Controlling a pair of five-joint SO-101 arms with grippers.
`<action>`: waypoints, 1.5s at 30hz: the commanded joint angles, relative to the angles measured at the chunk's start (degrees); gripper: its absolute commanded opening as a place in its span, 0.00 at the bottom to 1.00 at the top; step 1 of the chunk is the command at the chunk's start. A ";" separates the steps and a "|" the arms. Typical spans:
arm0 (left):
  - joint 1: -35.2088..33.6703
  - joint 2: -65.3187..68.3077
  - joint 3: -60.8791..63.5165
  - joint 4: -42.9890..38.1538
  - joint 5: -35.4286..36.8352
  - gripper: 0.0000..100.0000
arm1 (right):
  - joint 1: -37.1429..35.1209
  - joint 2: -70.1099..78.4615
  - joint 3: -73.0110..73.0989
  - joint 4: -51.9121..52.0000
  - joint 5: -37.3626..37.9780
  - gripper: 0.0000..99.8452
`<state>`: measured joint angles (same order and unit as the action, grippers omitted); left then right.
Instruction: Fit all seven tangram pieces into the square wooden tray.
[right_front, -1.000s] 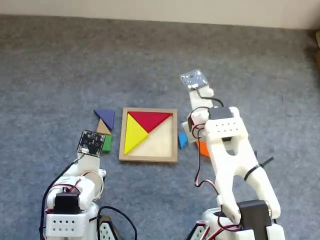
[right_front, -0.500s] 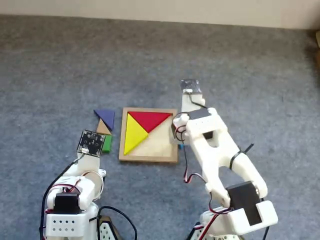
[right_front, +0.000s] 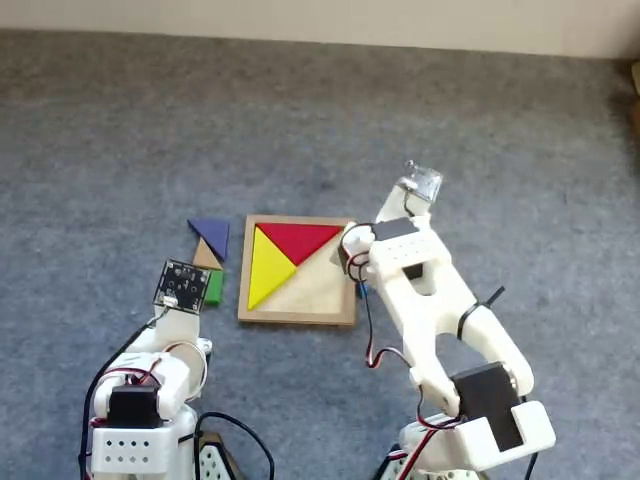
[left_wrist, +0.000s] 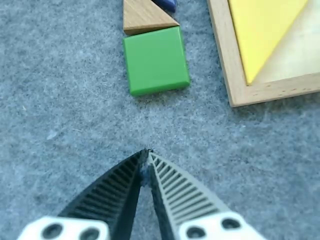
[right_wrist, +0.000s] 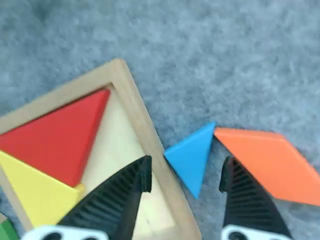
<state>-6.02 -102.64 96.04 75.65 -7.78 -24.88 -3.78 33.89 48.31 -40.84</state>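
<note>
Grey carpet-like table (right_front: 520, 130) | pale wall (right_front: 300, 20) behind | left gripper (left_wrist: 148, 155) pressed together | right gripper (right_wrist: 186, 172) spread

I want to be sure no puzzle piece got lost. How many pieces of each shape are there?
Triangles: 5 (large red triangle, large yellow triangle, light blue triangle, plain wooden triangle, dark blue triangle)
Squares: 1 (green square)
Parallelograms: 1 (orange parallelogram)
Total: 7
</note>
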 joint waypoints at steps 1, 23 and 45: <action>0.40 -1.80 1.10 0.18 -0.53 0.01 | 0.40 -0.22 -0.75 -1.80 -0.97 0.22; 0.40 -1.80 1.10 0.18 -0.53 0.01 | 11.65 7.60 -17.01 19.65 22.24 0.22; 0.40 -1.80 1.10 0.18 -0.53 0.01 | 15.52 17.36 -21.32 24.40 17.32 0.22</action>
<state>-6.02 -102.64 96.04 75.65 -7.78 -10.11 12.40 18.86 71.69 -22.81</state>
